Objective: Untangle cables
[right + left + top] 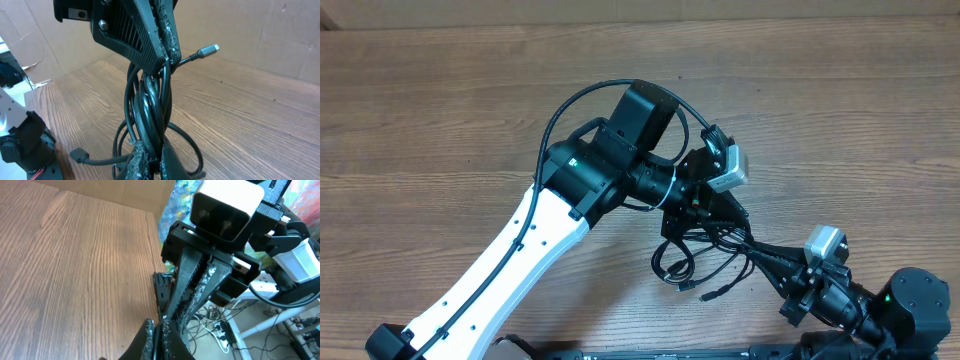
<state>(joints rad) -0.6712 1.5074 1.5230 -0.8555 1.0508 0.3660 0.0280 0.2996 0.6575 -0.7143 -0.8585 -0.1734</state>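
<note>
The cables [685, 262] are a bundle of thin black cords, partly hanging and partly looped above the wooden table [440, 110]. My left gripper [715, 218] and right gripper [755, 248] hold the bundle between them. In the left wrist view, my left gripper [157, 324] is shut on a thin black cord, with my right gripper's fingers [192, 287] directly ahead. In the right wrist view, my right gripper [151, 142] is shut on several twisted strands of the cables [150, 100]. My left gripper [167, 52] pinches the same strands higher up. A silver-tipped plug [210, 49] sticks out beside it, and a black plug [79, 155] hangs low.
The left arm's own thick cable [580, 100] arches over its wrist. A cardboard wall [260, 35] stands behind the table. Past the table's edge [156, 255] lie floor cords and a power strip [222, 330].
</note>
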